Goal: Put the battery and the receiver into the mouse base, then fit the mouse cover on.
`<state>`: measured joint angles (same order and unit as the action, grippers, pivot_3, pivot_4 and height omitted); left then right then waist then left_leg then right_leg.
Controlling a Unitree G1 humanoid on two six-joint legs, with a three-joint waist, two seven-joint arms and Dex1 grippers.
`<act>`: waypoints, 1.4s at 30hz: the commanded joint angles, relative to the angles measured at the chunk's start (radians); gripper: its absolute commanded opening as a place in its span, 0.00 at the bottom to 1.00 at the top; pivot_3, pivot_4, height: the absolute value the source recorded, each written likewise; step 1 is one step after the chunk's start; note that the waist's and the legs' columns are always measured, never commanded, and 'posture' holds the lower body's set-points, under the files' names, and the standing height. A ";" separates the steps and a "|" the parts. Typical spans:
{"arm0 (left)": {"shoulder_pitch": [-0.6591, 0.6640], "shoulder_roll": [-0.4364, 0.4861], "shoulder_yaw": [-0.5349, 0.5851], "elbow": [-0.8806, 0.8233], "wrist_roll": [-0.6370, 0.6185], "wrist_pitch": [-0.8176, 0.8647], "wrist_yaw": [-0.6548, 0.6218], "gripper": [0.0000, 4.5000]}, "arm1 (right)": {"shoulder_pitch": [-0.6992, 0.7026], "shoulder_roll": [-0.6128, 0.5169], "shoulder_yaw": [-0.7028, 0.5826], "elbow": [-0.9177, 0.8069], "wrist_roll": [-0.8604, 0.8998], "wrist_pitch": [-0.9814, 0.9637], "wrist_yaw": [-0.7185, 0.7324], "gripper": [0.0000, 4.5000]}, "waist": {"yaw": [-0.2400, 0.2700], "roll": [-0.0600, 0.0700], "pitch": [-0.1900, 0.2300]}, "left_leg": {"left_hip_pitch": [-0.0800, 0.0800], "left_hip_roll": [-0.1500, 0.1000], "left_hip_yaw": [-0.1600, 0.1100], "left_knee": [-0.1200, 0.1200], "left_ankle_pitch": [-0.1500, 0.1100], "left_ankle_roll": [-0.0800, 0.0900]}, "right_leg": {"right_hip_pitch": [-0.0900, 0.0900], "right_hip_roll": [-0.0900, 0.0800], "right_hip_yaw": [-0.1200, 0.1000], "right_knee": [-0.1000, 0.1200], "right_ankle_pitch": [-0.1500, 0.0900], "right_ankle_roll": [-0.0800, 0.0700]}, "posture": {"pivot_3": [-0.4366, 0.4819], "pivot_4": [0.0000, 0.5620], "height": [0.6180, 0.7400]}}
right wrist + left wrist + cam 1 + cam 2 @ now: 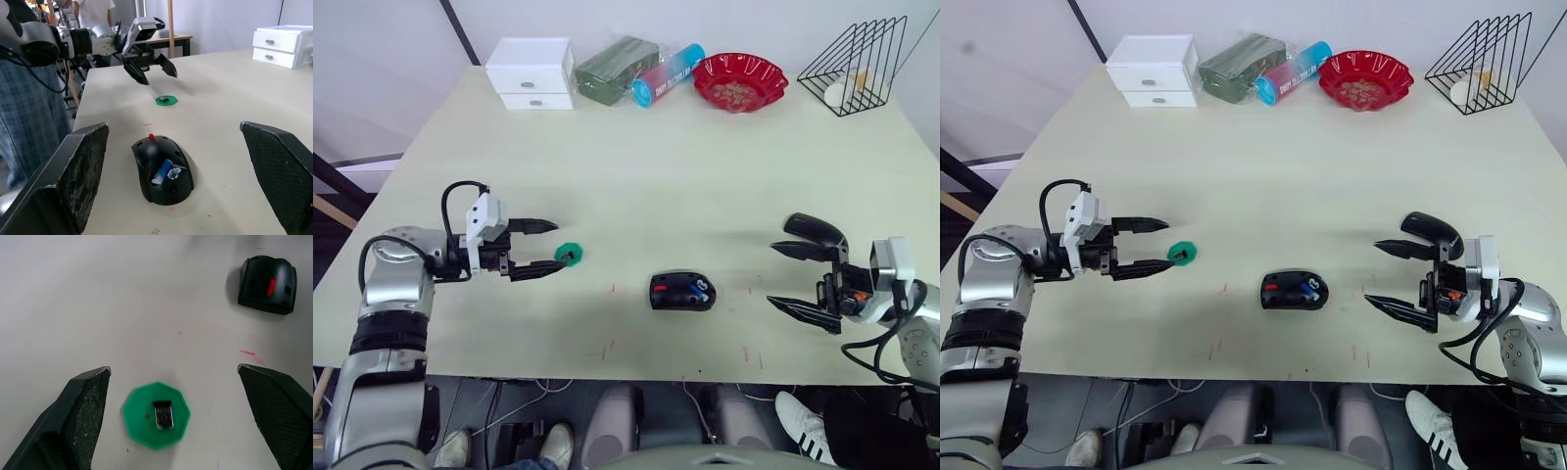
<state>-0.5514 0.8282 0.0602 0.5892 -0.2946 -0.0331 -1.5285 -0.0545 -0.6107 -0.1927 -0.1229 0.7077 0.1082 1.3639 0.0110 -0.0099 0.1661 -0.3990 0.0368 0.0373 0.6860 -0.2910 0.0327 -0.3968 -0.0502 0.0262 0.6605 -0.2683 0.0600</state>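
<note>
The black mouse base [682, 291] lies near the table's front edge, its red patch facing my left side. The blue battery [162, 171] sits in its hollow. The receiver [164, 415], a tiny dark stub, rests on a green octagonal disc [568, 255]. My left gripper [559, 246] is open, its fingertips on either side of the disc and just short of it. My right gripper [775, 274] is open and empty to the right of the base, pointing at it. The mouse cover [813, 228] lies on the table against the far side of that gripper's far finger.
Along the far edge stand a white drawer box [530, 73], a green pack [617, 69], a red-and-blue tube [668, 73], a red bowl [740, 80] and a black wire rack [855, 69]. A person in a plaid garment [24, 112] stands at the table's front edge, toward its left.
</note>
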 commanded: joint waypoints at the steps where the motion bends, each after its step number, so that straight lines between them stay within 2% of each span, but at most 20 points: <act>1: -0.046 0.000 -0.009 0.074 0.022 -0.056 -0.027 0.99 | -0.002 -0.004 -0.016 -0.032 0.015 0.000 -0.003 1.00 | -0.001 0.000 0.000 | 0.000 0.000 0.000 0.000 0.000 0.000 | 0.000 0.000 0.000 0.000 0.000 0.000 | 0.48 0.27 1.00; 3: -0.068 0.000 -0.014 0.114 0.033 -0.079 -0.028 0.99 | -0.003 -0.004 -0.016 -0.035 0.015 0.000 -0.006 1.00 | -0.001 0.000 0.000 | 0.000 0.000 0.000 0.000 0.000 0.000 | 0.000 0.000 0.000 0.000 0.000 0.000 | 0.48 0.27 1.00; 4: -0.082 0.001 -0.015 0.142 0.038 -0.093 -0.027 0.93 | -0.001 -0.004 -0.016 -0.040 0.013 -0.001 -0.010 1.00 | 0.000 0.000 0.000 | 0.000 0.000 0.000 0.000 0.000 0.000 | 0.000 0.000 0.000 0.000 0.000 0.000 | 0.48 0.27 1.00; 6: -0.101 0.003 -0.018 0.183 0.045 -0.110 -0.033 0.80 | 0.001 -0.003 -0.015 -0.046 0.012 -0.002 -0.014 1.00 | 0.001 0.000 0.000 | 0.000 0.000 0.000 0.000 0.000 0.000 | 0.000 0.000 0.000 0.000 0.000 0.000 | 0.48 0.27 1.00; 8: -0.104 0.003 -0.025 0.204 0.054 -0.132 -0.042 0.58 | 0.005 -0.003 -0.015 -0.051 0.012 -0.001 -0.018 1.00 | 0.001 0.000 0.000 | 0.000 0.000 0.000 0.000 0.000 0.000 | 0.000 0.000 0.000 0.000 0.000 0.000 | 0.48 0.27 1.00; 10: -0.111 0.000 -0.030 0.219 0.065 -0.149 -0.040 0.45 | 0.006 -0.005 -0.014 -0.052 0.014 0.006 -0.022 1.00 | 0.000 0.000 0.000 | 0.000 0.000 0.000 0.000 0.000 0.000 | 0.000 0.000 0.000 0.000 0.000 0.000 | 0.48 0.27 1.00; 34: -0.102 -0.038 -0.052 0.264 0.109 -0.178 -0.044 0.45 | 0.016 0.007 -0.005 -0.048 -0.006 -0.015 -0.029 1.00 | 0.001 0.000 0.000 | 0.000 0.000 -0.001 0.002 0.000 0.000 | 0.000 0.000 0.000 0.002 0.000 0.000 | 0.48 0.27 1.00; 35: -0.103 -0.039 -0.054 0.268 0.112 -0.178 -0.044 0.35 | 0.017 0.008 -0.006 -0.047 -0.007 -0.016 -0.028 1.00 | 0.001 0.000 0.000 | 0.000 0.000 -0.001 0.002 0.000 0.000 | 0.000 0.000 0.000 0.002 0.000 0.000 | 0.48 0.27 1.00; 36: -0.103 -0.038 -0.057 0.273 0.115 -0.181 -0.044 0.31 | 0.018 0.009 -0.006 -0.046 -0.009 -0.016 -0.027 1.00 | 0.001 0.000 0.000 | 0.000 0.000 0.000 0.002 0.000 0.000 | 0.000 0.000 0.000 0.002 0.000 0.000 | 0.48 0.27 1.00; 42: -0.107 -0.042 -0.064 0.302 0.129 -0.193 -0.038 0.31 | 0.023 0.011 -0.007 -0.045 -0.015 -0.021 -0.027 1.00 | 0.001 0.000 0.000 | 0.000 0.000 0.000 0.002 0.000 0.000 | 0.000 0.000 0.000 0.002 0.000 0.000 | 0.48 0.27 1.00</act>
<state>-0.6466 0.7809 -0.0085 0.8845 -0.1689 -0.2141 -1.5467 -0.0344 -0.5998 -0.1918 -0.1446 0.6871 0.1042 1.3351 0.0119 -0.0104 0.1660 -0.3989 0.0369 0.0371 0.6880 -0.2909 0.0326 -0.3969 -0.0502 0.0265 0.6628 -0.2682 0.0601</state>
